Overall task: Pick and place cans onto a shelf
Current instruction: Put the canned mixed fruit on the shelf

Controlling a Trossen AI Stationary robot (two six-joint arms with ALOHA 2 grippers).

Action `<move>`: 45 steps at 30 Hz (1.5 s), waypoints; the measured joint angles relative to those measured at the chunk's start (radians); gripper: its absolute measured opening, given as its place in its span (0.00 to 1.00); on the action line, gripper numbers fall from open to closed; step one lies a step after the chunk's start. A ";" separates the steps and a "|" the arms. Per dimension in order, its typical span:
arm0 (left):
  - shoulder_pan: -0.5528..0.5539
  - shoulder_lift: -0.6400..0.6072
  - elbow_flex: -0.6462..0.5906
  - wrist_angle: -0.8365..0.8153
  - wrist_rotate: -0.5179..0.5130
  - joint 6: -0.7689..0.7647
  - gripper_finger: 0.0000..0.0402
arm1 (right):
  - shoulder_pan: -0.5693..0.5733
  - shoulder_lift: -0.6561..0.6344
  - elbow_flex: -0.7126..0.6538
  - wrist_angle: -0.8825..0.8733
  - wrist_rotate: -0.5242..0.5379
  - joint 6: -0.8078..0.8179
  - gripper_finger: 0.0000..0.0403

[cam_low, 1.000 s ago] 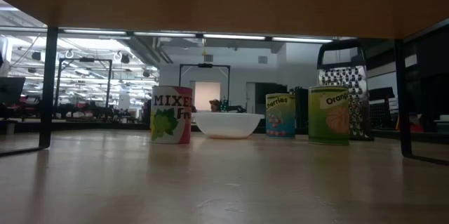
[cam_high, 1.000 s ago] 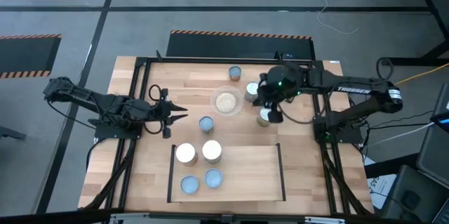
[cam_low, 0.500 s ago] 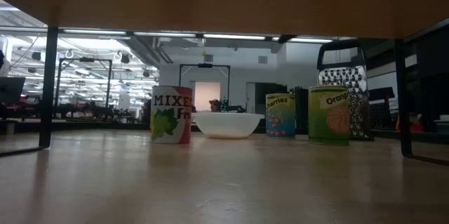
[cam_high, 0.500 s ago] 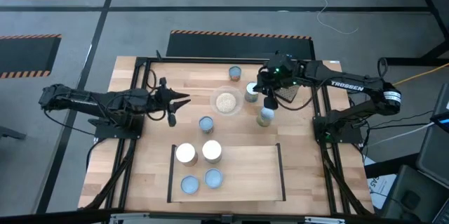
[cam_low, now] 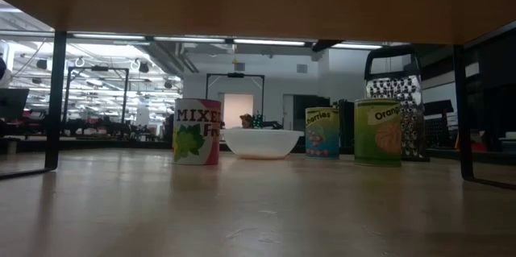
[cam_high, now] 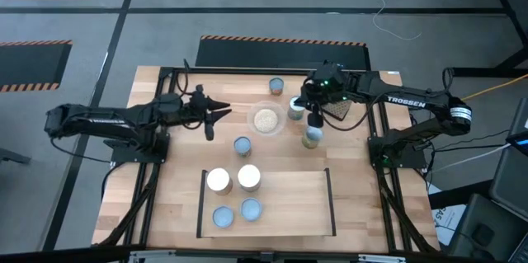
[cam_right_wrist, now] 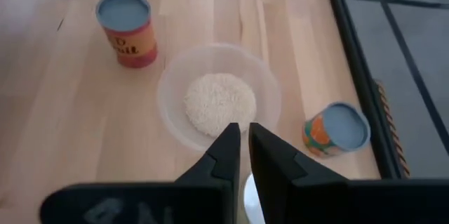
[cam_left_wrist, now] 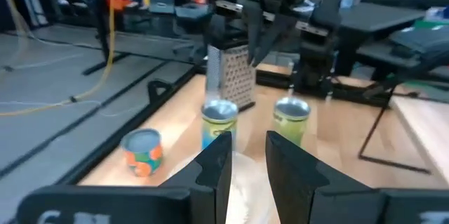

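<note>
Several cans with pale tops stand on the shelf (cam_high: 289,205) at the table's near side. More cans stand upright on the table: one near the far edge (cam_high: 276,86), one beside the bowl (cam_high: 295,108), a green-labelled one (cam_high: 311,137) and a blue-topped one (cam_high: 242,145). My right gripper (cam_high: 313,119) hangs between those two right-hand cans, its fingers (cam_right_wrist: 226,152) a narrow gap apart with nothing gripped. My left gripper (cam_high: 219,113) is open and empty, left of the bowl and pointing level toward it (cam_left_wrist: 244,171).
A clear bowl of pale grains (cam_high: 266,119) sits mid-table between the two grippers. A metal grater (cam_high: 337,109) stands behind the right gripper, near the black frame rail. Bare wood lies on the shelf's right half and on the table's left side.
My left gripper has swung toward the table's far edge and a little right, toward the bowl, rolling slightly. My right gripper has drawn back from above the green-labelled can toward the far edge. All the cans have stayed in place.
</note>
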 joint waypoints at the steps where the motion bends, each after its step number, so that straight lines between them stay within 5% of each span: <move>1: 0.011 0.012 0.000 0.013 0.022 -0.013 0.20 | 0.000 0.000 0.000 0.005 0.000 0.000 0.09; 14: 0.054 0.227 0.193 -0.024 0.104 -0.040 0.23 | 0.000 0.000 0.000 0.020 0.001 0.002 0.09; 29: 0.054 0.501 0.596 -0.765 0.180 -0.275 0.35 | 0.000 0.000 0.000 0.019 0.002 0.003 0.09; 36: 0.053 0.595 0.622 -0.842 0.273 -0.371 0.35 | 0.000 0.000 0.000 0.019 0.002 0.003 0.09; 45: 0.054 0.700 0.622 -0.893 0.268 -0.373 0.35 | 0.000 0.000 0.001 0.019 0.002 0.002 0.09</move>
